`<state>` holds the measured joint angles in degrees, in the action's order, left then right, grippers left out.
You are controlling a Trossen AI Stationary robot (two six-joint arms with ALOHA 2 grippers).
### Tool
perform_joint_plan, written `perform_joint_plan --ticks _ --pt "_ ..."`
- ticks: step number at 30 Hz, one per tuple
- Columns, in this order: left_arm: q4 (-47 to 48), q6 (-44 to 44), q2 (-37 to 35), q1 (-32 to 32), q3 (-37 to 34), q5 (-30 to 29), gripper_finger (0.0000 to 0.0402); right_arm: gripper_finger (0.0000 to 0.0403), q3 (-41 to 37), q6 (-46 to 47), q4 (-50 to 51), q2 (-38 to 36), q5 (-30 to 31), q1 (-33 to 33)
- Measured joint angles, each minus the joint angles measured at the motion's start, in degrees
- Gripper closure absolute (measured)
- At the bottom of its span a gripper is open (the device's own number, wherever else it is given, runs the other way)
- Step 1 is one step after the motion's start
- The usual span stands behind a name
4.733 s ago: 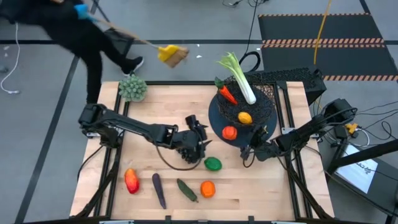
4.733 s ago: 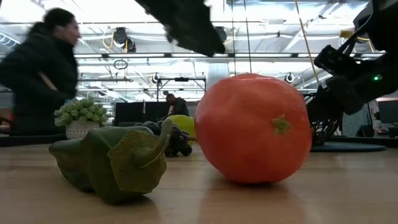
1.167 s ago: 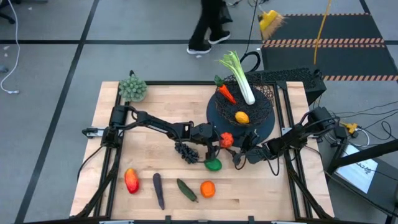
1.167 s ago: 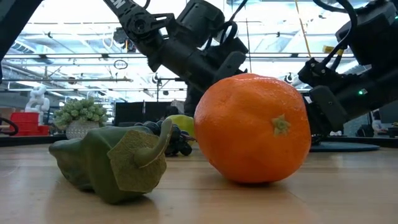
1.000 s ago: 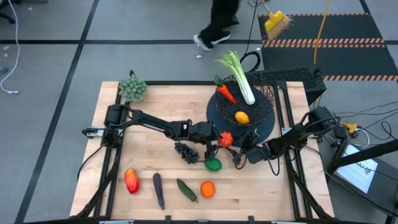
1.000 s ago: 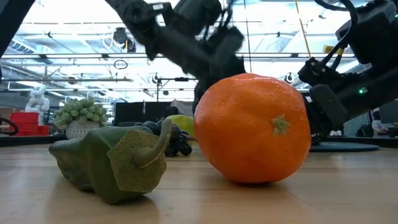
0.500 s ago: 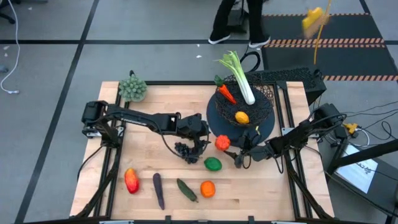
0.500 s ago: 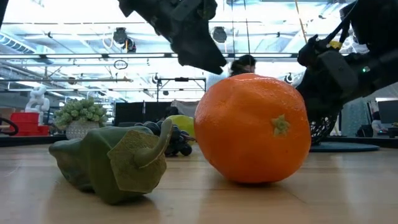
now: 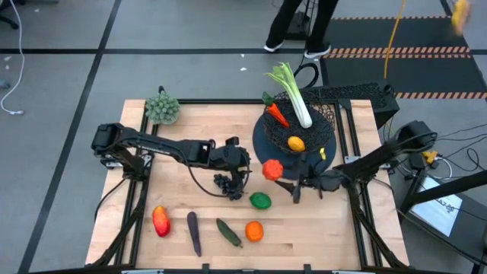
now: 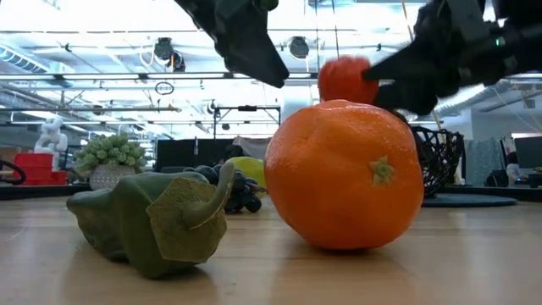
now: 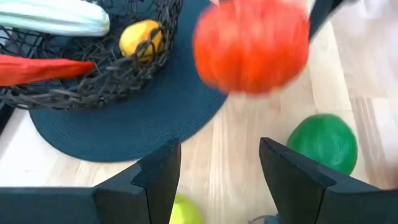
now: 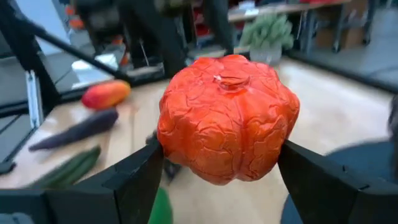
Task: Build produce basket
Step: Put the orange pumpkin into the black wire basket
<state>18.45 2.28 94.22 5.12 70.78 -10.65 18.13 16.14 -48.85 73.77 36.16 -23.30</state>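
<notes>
- Far out from the basket [image 9: 298,125], along the near edge of the surface [image 9: 175,236], a red-yellow fruit [image 9: 160,221], the eggplant [image 9: 193,230], the cucumber [image 9: 227,231] and the orange [image 9: 254,230] lie in a row, untouched and well apart from both arms.
- Closer to the basket, the left tool [image 9: 242,169] hangs over the dark grapes [image 9: 227,186], its arm stretched across the surface from the left side; the fingers stand apart with nothing between them.
- Just beyond the grapes, toward the basket, sits the green lime [image 9: 260,201], not yet picked.
- Now the key one: the red tomato [image 9: 272,169] is lifted clear of the surface, right at the near edge of the basket's dark round mat [image 9: 262,144], clamped between the fingers of the right tool [image 9: 293,176].
- The basket lies just beyond the tomato, up and away from the surface's near edge, so I judge a short carry over the rim is all that's needed. The right arm is plainly the nearer one, reaching in low and nearly level from its side.
- Inside the basket already: the leek [image 9: 293,97] standing tall over the rim, the carrot [image 9: 277,115] and the lemon [image 9: 297,143].
</notes>
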Motion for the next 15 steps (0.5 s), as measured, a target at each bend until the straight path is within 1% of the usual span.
perform_joint_plan --ticks 4,7,11,15 --pt "-0.1 0.1 -0.8 0.7 0.0 -0.2 0.0183 0.0104 0.0 -4.7 4.5 -7.6 4.0 0.0" --pt "0.5 0.4 -0.9 1.2 0.0 -1.0 0.0183 0.0104 0.0 -7.8 9.0 -13.3 8.5 0.1" --pt "0.6 0.9 -1.5 1.6 0.0 -1.5 0.0183 0.0104 0.0 -13.6 14.3 -20.7 16.3 0.1" --pt "1.4 1.1 -1.2 2.0 0.0 -1.6 0.0183 0.0104 0.0 -21.4 17.8 -26.4 26.3 0.1"
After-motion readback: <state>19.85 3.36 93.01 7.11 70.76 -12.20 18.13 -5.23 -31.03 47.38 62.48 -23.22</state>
